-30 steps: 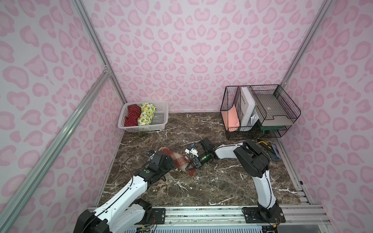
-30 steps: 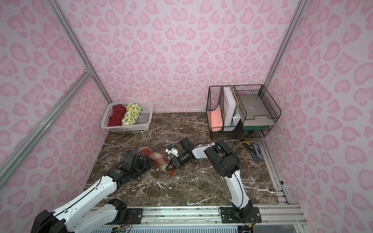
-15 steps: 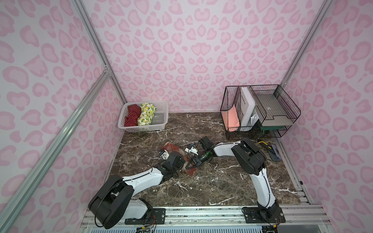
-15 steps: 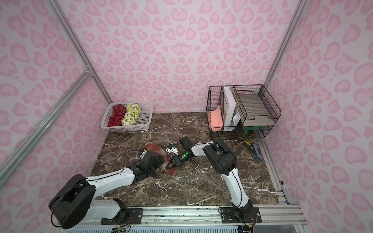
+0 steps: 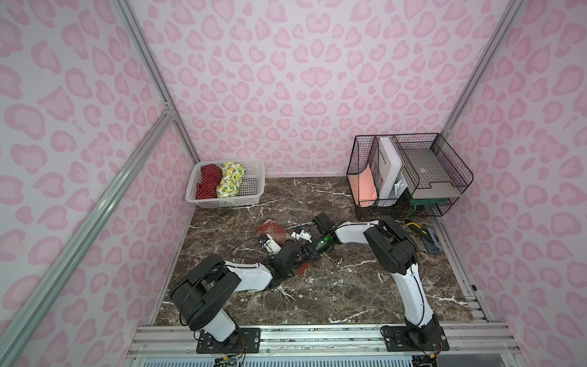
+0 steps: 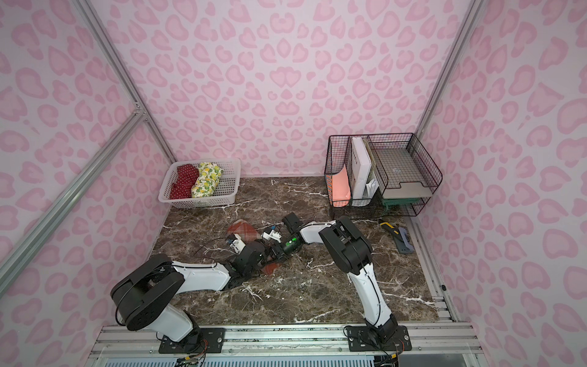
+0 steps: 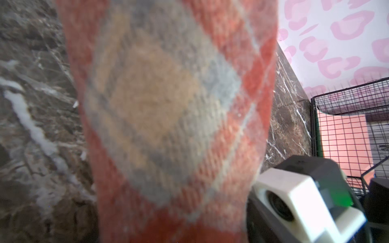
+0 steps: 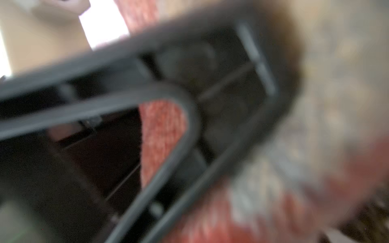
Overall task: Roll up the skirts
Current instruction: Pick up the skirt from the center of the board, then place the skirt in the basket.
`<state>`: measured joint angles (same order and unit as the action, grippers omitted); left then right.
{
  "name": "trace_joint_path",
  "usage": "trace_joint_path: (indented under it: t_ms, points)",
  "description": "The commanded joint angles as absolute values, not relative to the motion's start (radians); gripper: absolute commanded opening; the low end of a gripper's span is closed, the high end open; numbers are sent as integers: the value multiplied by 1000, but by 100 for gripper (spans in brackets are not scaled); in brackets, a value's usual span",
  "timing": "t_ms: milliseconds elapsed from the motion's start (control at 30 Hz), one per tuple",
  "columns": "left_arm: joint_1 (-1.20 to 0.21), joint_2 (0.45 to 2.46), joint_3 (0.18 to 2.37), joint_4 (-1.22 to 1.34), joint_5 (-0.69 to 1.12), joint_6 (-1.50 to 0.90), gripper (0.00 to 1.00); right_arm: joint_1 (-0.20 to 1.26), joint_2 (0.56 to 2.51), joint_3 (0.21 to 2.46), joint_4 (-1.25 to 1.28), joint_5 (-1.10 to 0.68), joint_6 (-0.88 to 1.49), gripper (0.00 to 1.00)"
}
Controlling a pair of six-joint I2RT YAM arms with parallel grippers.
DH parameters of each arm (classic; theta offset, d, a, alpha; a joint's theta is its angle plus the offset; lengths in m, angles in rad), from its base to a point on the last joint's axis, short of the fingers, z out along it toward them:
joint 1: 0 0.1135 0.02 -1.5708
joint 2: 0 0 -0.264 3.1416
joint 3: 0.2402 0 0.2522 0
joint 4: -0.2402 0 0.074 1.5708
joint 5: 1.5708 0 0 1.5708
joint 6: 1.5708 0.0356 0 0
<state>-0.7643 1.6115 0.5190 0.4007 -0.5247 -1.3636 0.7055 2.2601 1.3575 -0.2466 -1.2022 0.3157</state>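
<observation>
Clearly both arms meet at the plaid skirt (image 5: 271,229), which lies as a thick roll near the middle of the marble table (image 5: 317,302), slanting from far left to near right. The left gripper (image 5: 289,254) sits over its near half and the right gripper (image 5: 309,251) comes against it from the right. Black wrist housings hide the jaws in both top views, so I cannot tell whether either pair is apart, together or clamped on the cloth. The left wrist view is filled by the plaid skirt (image 7: 168,115): coarse, woolly weave in rust-orange checks with cream and grey bands, rounded like a cylinder. The right wrist view is blurred, showing only dark bars and a patch of orange weave. At the far left a white perforated plastic basket (image 5: 228,201) holds the red polka-dot skirt (image 5: 208,182) and the lemon-print skirt (image 5: 230,181), both rolled, side by side. At the far right stands a black wire organizer (image 5: 451,159); the dark print on a white binder (image 5: 389,168) in it is too small to read.
</observation>
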Motion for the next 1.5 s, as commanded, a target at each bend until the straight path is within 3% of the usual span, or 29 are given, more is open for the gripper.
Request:
trace_joint_path:
  t_ms: [0, 133, 167, 267, 333, 467, 600, 800, 1033, 1333, 1467]
  points:
    - [-780, 1651, 511, 321, -329, -1394, 48, 695, 2283, 1339, -361, -887, 330, 0]
    - [-780, 1694, 512, 358, -341, -1356, 3, 687, 2254, 1325, -353, -887, 333, 0]
    - [-779, 1696, 506, 375, -344, -1347, 0, 684, 2245, 1318, -353, -887, 333, 0]
    - [-770, 1668, 494, 388, -366, -1301, 0, 677, 2184, 1283, -322, -888, 347, 2]
    - [-741, 1633, 494, 371, -355, -1262, 0, 664, 2128, 1261, -307, -878, 354, 10]
    - [-630, 1602, 576, 202, -244, -1129, 0, 617, 1969, 1199, -270, -864, 373, 44]
    - [-524, 1585, 625, 109, -136, -1007, 0, 574, 1790, 1125, -270, -852, 366, 57]
    - [-500, 1497, 797, -137, -86, -834, 0, 519, 1570, 1030, -302, -713, 377, 58]
    - [-466, 1469, 1203, -465, -126, -562, 0, 466, 1472, 965, -289, -609, 374, 58]
    - [-292, 1823, 1824, -701, 18, -112, 0, 444, 1481, 903, -226, -643, 357, 58]
    - [-169, 1946, 1941, -646, 141, -74, 0, 436, 1514, 872, -192, -657, 361, 57]
